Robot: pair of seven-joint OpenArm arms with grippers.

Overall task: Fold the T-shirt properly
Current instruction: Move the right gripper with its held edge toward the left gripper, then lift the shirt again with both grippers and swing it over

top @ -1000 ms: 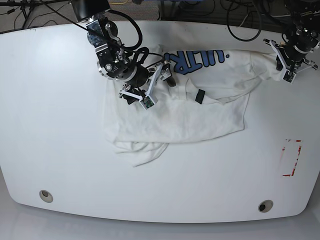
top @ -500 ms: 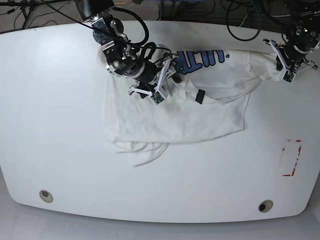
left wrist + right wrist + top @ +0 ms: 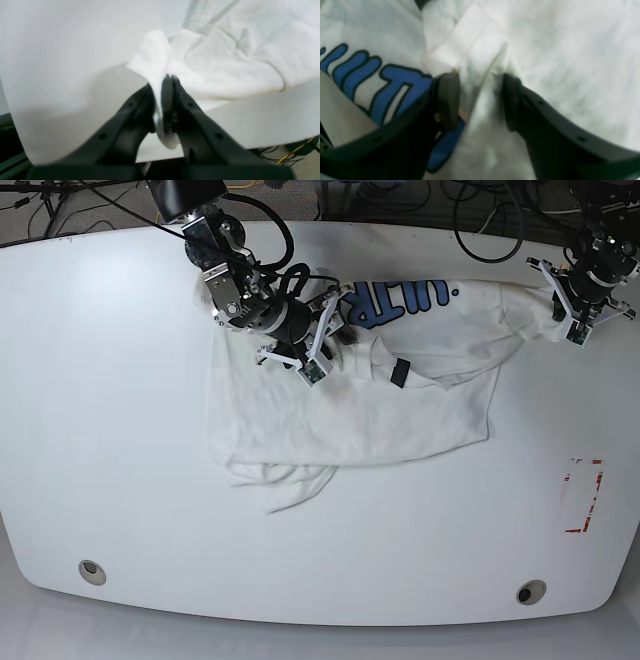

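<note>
The white table [image 3: 120, 480] carries the T-shirt [image 3: 350, 420], which lies crumpled across its far half, blue lettering toward the far edge and one end stretched toward the far right corner. There the left end effector [image 3: 163, 82] is pressed together, pinching a bunched fold of the T-shirt's white cloth. Near the far edge's middle, the right end effector [image 3: 480, 97] stands spread, its fingers [image 3: 448, 100] straddling a raised ridge of cloth beside the lettering.
</note>
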